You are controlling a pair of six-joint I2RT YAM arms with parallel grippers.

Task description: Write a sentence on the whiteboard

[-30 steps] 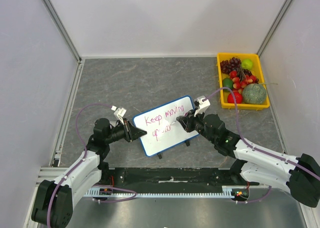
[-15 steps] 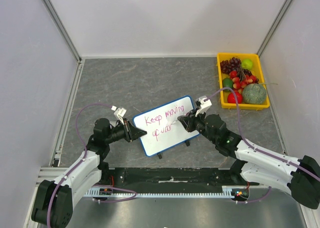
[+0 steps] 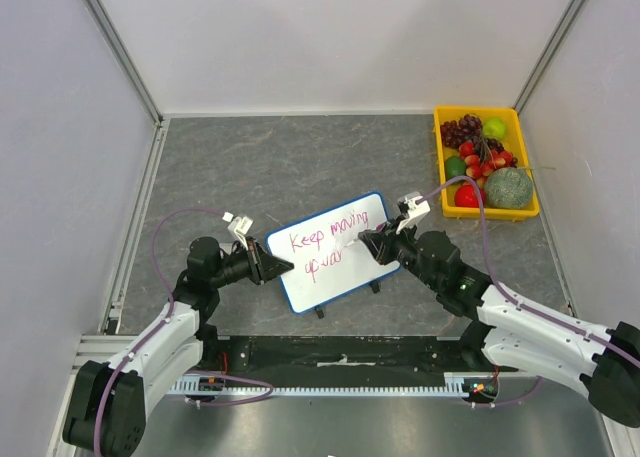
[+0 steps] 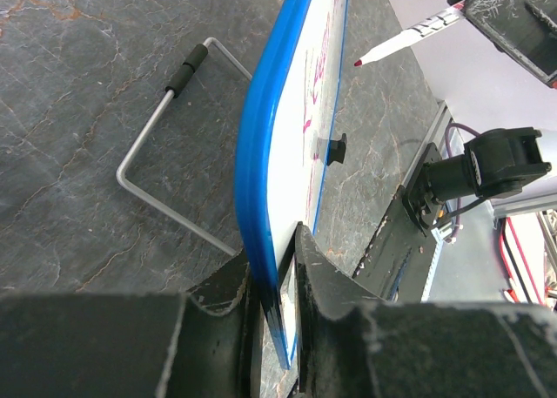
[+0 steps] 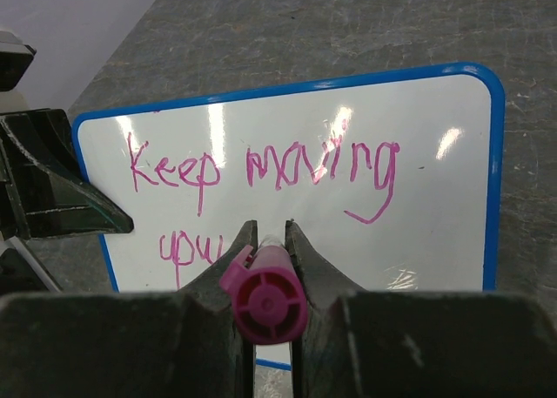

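Low in the middle of the top view, the left gripper (image 3: 282,266) pinches the left edge of the whiteboard (image 3: 335,249). The right gripper (image 3: 368,240) clamps a magenta marker (image 5: 264,298), its tip just clear of the sentence (image 3: 328,239). Since a second ago that arm has shifted slightly right. A grey table (image 3: 260,167) lies between white walls, with a yellow fruit tray (image 3: 438,162) at upper right.

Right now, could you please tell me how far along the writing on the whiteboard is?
Done: the sentence's top line, "Keep moving", is on the whiteboard. In hand: a second line is begun; the left tool clamps the board's rim, the right tool grips the marker, tip apparently off the board. Left: finishing that line.
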